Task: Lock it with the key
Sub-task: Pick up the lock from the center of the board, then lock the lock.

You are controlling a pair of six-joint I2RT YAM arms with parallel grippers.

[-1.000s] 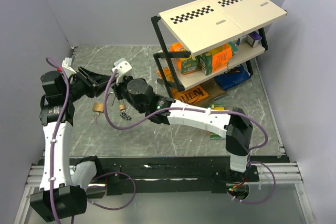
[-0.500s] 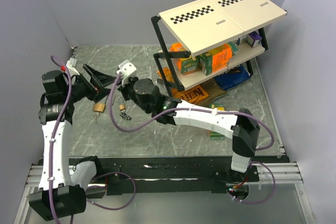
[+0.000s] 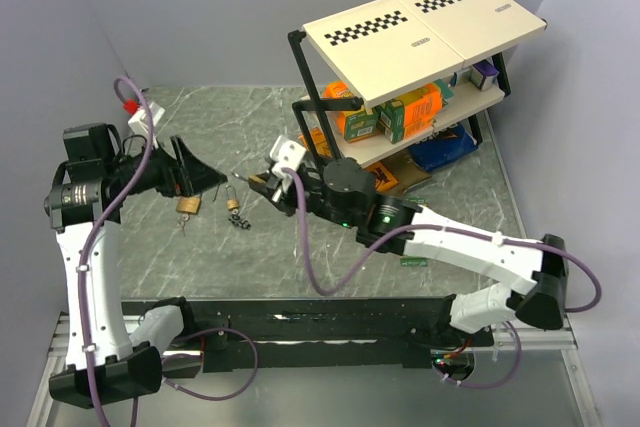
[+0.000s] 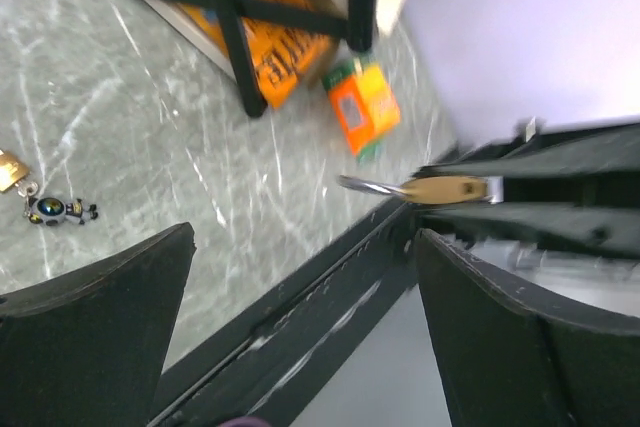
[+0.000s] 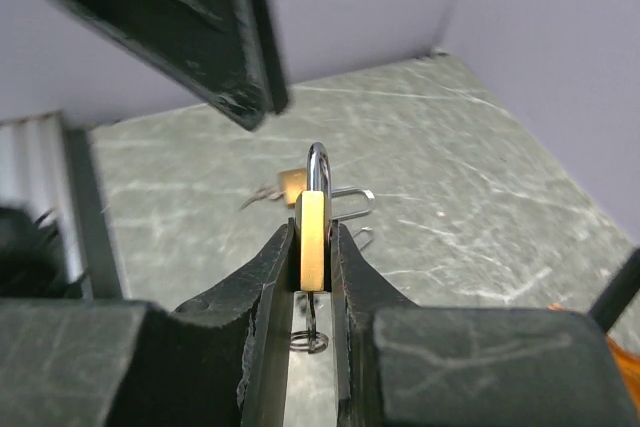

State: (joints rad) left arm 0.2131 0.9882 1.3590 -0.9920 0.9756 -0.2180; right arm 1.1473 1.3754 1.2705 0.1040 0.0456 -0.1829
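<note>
We judge the job barely begun: the right gripper's [image 3: 262, 183] jaws are pinched tight on the brass padlock [image 5: 311, 232], holding it with the shackle pointing left in the air just left of the shelf rack's [image 3: 400, 57] front foot. The left gripper [image 4: 303, 237] hangs farther left of the rack, jaws spread wide and empty. What we take for the key [image 3: 233, 206], too small to be sure, lies on the bench [image 3: 200, 117] below, so fetching, inserting and turning it remain.

Brass padlock [image 3: 187, 205] near left end effector [image 3: 203, 169]
</note>
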